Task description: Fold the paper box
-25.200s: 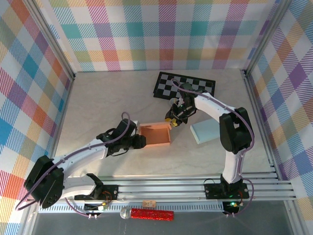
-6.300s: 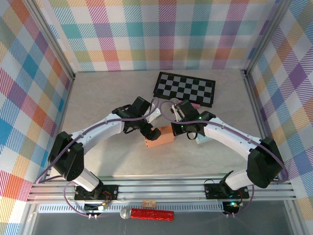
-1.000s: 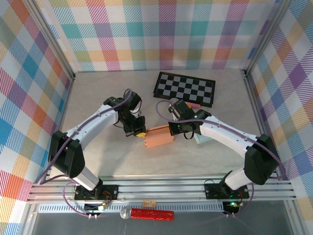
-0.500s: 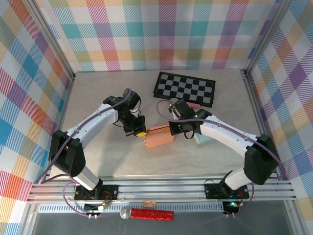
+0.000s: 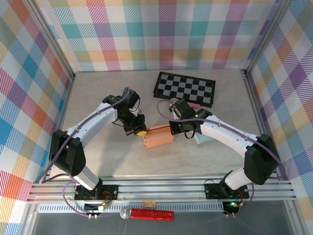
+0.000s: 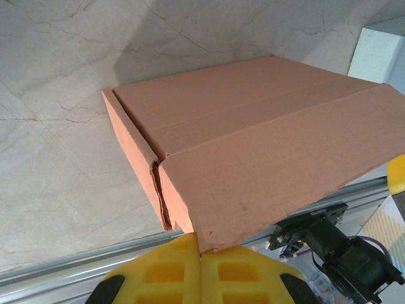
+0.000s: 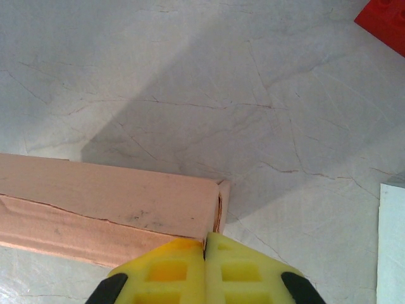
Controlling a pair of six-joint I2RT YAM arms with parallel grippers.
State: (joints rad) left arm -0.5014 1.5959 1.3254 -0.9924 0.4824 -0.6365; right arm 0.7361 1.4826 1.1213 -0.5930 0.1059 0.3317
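Just beside the paper box lies a pale block.

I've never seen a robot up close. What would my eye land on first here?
The salmon-coloured cardboard box in the middle of the table draws the eye. The yellow-tipped left pincer is shut at its left end and the right pincer is shut at its right end. Behind it lies a black-and-white checkerboard, and bright plaid walls ring the scene.
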